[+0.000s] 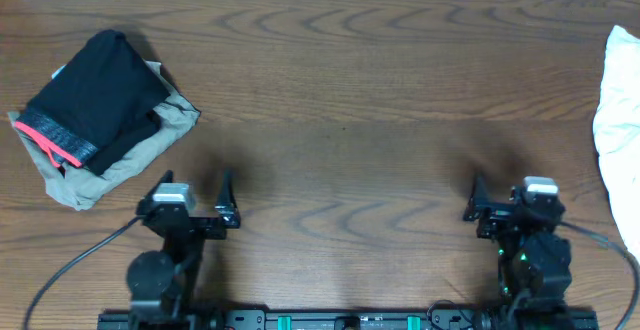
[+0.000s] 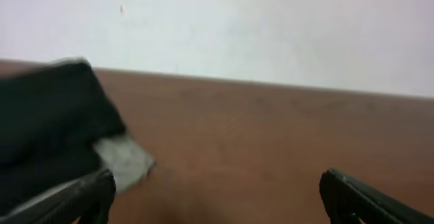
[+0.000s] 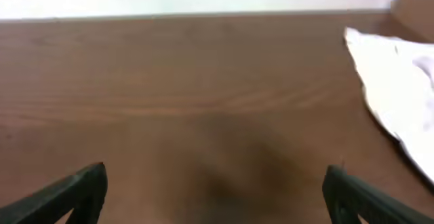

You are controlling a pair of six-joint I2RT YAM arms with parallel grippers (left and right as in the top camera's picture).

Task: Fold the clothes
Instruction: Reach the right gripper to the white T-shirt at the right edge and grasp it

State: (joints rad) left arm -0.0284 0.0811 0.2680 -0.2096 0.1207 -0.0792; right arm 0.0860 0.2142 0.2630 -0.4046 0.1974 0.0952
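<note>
Both grippers hover high over the near edge of the table (image 1: 340, 90). The left gripper (image 2: 215, 200) has its fingers spread wide with nothing between them, and so does the right gripper (image 3: 217, 193). The white T-shirt (image 1: 620, 110) lies crumpled at the far right edge, partly out of the overhead view and well apart from the right gripper. No chest print is visible. The black garment (image 1: 95, 95) is stacked on the tan garment (image 1: 140, 155) at the far left.

The shirt looks light, limp and thin, so it will likely sag, bunch and drag rather than slide cleanly. The best hold is probably the free edge of the heap nearest the right arm, pinching the cloth there and pulling it to mid-table. There is a risk of grabbing several layers at once.
</note>
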